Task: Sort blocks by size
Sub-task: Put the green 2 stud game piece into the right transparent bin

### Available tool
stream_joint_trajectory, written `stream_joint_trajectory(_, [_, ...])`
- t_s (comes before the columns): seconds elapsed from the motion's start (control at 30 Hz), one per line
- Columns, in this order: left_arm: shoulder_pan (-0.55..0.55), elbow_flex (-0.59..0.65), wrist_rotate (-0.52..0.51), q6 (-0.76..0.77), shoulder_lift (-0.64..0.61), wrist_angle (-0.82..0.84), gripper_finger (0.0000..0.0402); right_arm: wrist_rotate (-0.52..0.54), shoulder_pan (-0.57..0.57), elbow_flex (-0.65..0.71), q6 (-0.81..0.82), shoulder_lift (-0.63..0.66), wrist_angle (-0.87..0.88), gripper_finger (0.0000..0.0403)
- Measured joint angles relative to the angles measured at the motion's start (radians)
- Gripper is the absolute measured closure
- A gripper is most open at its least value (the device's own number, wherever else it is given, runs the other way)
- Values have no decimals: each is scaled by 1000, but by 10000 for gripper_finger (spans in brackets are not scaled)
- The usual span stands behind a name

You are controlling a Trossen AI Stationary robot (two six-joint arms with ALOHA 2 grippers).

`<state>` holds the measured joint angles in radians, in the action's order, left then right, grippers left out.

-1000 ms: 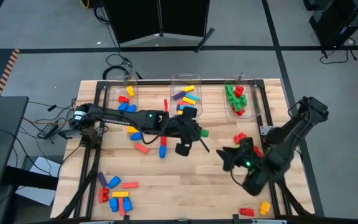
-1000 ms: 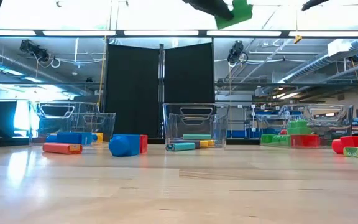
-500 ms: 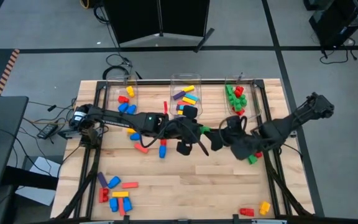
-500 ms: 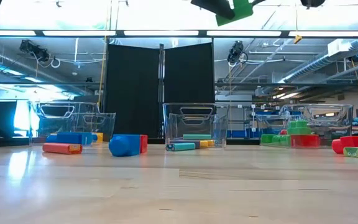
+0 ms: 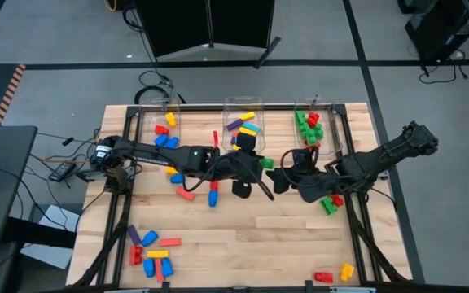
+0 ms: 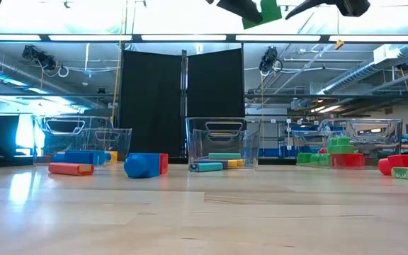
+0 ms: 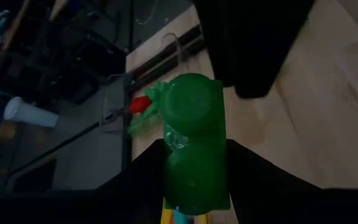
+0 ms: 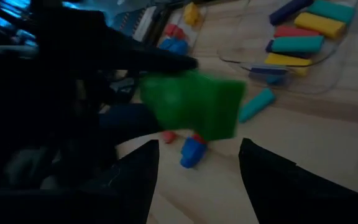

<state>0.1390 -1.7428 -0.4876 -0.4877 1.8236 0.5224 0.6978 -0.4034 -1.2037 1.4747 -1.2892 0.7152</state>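
Note:
My left gripper (image 5: pixel 257 165) reaches from the table's left to its middle, high above the wood, shut on a green block (image 5: pixel 267 163) (image 7: pixel 194 134). In the low view the block (image 6: pixel 270 10) shows at the top edge. My right gripper (image 5: pixel 286 168) (image 8: pixel 197 180) comes from the right and faces it, open, its fingers just short of the block (image 8: pixel 194 109); I see no touch. Other blocks lie loose on the table (image 5: pixel 181 185) and in three clear bins along the far edge. My left gripper pinches the green block between its two fingers at the block's near end (image 7: pixel 194 186). The rest sticks out past the fingertips, toward my right gripper. The fingers come from the table's left, slanting down. The block is lifted well clear of the table.
Clear bins stand at the far edge: left (image 5: pixel 165 122), middle (image 5: pixel 244 124), right (image 5: pixel 311 130). Loose blocks lie left of centre, at the near left (image 5: pixel 153 254), near right (image 5: pixel 334 274) and under my right arm (image 5: pixel 330 206). The near middle of the table is bare wood.
My right gripper has swung from the table's near right toward the far edge and the middle, rising, up to the green block, and stayed open. My left gripper has kept its place and turned a little, so the green block has turned with it.

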Motion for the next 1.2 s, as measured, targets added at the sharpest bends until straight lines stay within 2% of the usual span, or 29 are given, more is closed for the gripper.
stream_joint_trajectory(0.13, [0,0,30,-1,-12,-38,259,0,4,0,0,-2,28,174])
stream_joint_trajectory(0.37, [1,-2,23,2,-22,-30,259,36,-3,3,-195,-2,-134,174])
stream_joint_trajectory(1.07, [30,-2,-16,-3,-16,-36,259,45,4,1,-237,14,-221,174])
stream_joint_trajectory(1.2, [33,0,-28,-5,-16,-31,259,12,15,0,-237,14,-216,174])
